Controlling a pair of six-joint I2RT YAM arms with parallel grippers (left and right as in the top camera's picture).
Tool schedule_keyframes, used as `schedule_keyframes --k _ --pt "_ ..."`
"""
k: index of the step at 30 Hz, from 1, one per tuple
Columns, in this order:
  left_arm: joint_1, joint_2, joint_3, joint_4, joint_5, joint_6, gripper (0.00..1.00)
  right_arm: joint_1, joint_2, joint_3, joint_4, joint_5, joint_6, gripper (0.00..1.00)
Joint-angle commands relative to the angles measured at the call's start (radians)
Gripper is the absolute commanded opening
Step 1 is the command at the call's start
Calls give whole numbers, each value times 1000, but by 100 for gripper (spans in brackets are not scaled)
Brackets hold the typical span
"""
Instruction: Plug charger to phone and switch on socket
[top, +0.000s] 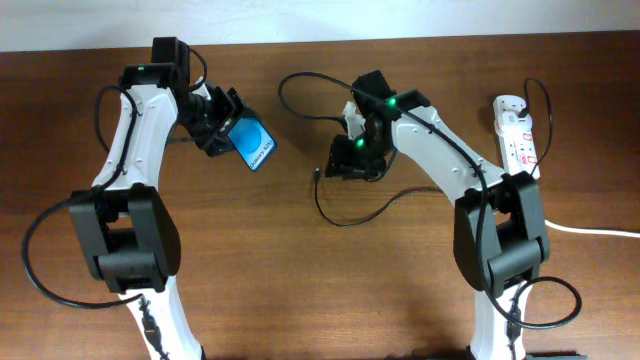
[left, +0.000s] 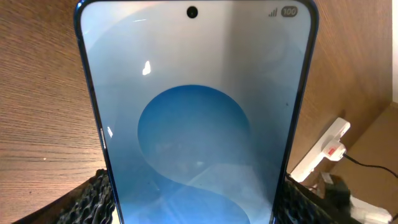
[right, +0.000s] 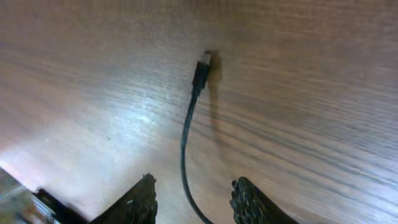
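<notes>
My left gripper (top: 222, 122) is shut on the phone (top: 254, 143), holding it by its two long edges, tilted above the table at the back left. In the left wrist view the phone (left: 193, 124) fills the frame with its blue screen. The charger's thin black cable (top: 345, 218) lies on the wood in the middle, its plug tip (top: 316, 176) pointing to the back. My right gripper (top: 352, 160) hovers open over the cable just right of the tip. In the right wrist view the cable (right: 185, 146) runs between the open fingers (right: 193, 193), its plug tip (right: 202, 68) ahead. The socket (top: 516, 132) lies at the back right.
The socket's thick white cord (top: 600, 232) runs off the right edge. A black plug sits in the socket's far end, seen in the left wrist view (left: 339, 190) beside the white strip (left: 323, 149). Both arms' own black cables loop beside their bases.
</notes>
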Motion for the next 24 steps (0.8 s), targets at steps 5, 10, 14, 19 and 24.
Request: schedule_keyframes --k 5,10,14,19,24 --pt "3 0 26 -27 92 89 0 0 0 46 -25 43 -82 43" --pt "2 0 26 -35 117 119 0 5 2 44 -11 63 -99 43" --pt "2 0 26 -59 152 157 0 29 3 41 9 69 -67 48" --pt "3 0 26 -65 152 187 0 58 3 41 53 13 116 99" --pt "3 0 26 -87 151 224 0 60 3 41 135 2 328 98"
